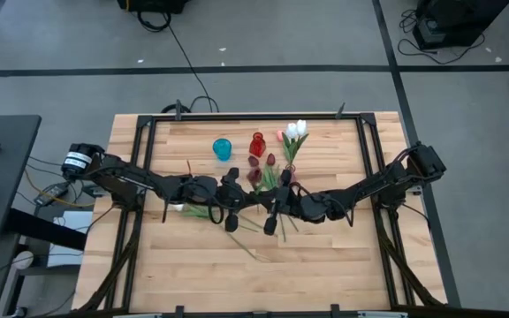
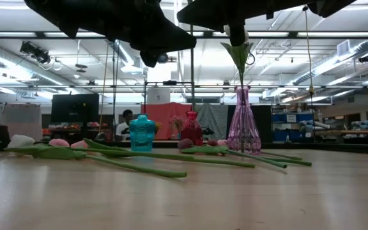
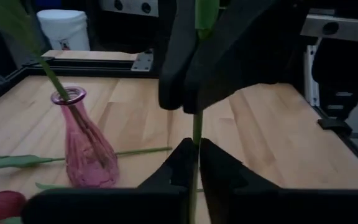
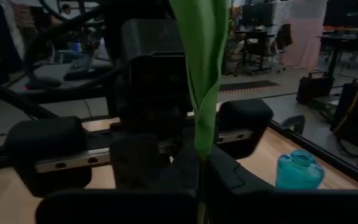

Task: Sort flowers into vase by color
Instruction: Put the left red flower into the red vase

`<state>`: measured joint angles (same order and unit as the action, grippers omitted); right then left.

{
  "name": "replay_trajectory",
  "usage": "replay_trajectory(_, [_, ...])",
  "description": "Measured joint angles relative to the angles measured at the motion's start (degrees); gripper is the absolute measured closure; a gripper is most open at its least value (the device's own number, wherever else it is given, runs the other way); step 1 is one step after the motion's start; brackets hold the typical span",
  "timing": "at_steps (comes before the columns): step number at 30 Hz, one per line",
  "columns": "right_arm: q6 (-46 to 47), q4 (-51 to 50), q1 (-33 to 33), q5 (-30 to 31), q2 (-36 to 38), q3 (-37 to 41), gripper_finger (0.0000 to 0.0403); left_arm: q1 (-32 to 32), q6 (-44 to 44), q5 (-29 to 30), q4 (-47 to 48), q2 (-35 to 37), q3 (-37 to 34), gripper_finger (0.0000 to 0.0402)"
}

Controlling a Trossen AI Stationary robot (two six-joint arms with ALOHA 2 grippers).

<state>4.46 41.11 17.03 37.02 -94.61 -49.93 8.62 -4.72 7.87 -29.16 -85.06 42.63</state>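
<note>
- The left pincer (image 3: pixel 194 158) and the right pincer (image 4: pixel 201 177) meet over the middle of the pale wooden table (image 1: pixel 325 265). Each is closed tight on the same fake tulip with a long thin green stem (image 4: pixel 202 74), which hangs straight up and down. I cannot tell the colour of its head.
- If both arms pull apart now, the thin stem may bend or snap. One pincer needs to let go first.
- If both let go, the tulip falls flat and has to be picked up again.
- The tall pink glass vase (image 3: pixel 89 152) stands near, at about 2 o'clock from the pincers. It already holds a stem. A low swing could knock it over.
- The small blue glass vase (image 4: pixel 298 171) and the small red glass vase (image 1: pixel 256 144) stand at 11 and 12 o'clock, close together. An elbow could bump them.
- More loose tulips (image 2: pixel 139 167) lie on the table at 9 o'clock and under the arms. A low pincer could push them.
- The most open room is at 6 o'clock. The black metal frame (image 1: pixel 367 159) runs along the table edges at 3 and 9 o'clock.
</note>
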Motion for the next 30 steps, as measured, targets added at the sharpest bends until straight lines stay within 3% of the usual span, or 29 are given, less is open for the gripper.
replay_trajectory(9, [-0.86, -0.08, -0.01, 3.14, -0.02, -0.92, 0.0394, -0.09, 4.27, 0.34, 1.75, 2.49, -1.04, 0.0267])
replay_trajectory(15, [-3.58, -1.15, -0.58, 7.01, -0.02, -3.43, 0.0394, -1.39, 10.18, 0.56, 4.51, 15.07, -7.55, 0.0256])
replay_trajectory(23, [-4.22, -14.80, -1.43, 4.29, 3.13, -9.21, 0.0395, -0.96, 10.24, 0.62, 10.20, 30.15, -15.52, 0.0255])
replay_trajectory(30, [-4.98, -18.58, -4.59, -6.97, 14.01, -9.38, 0.0395, -1.16, 10.80, 2.08, 11.10, 32.70, -17.75, 0.0255])
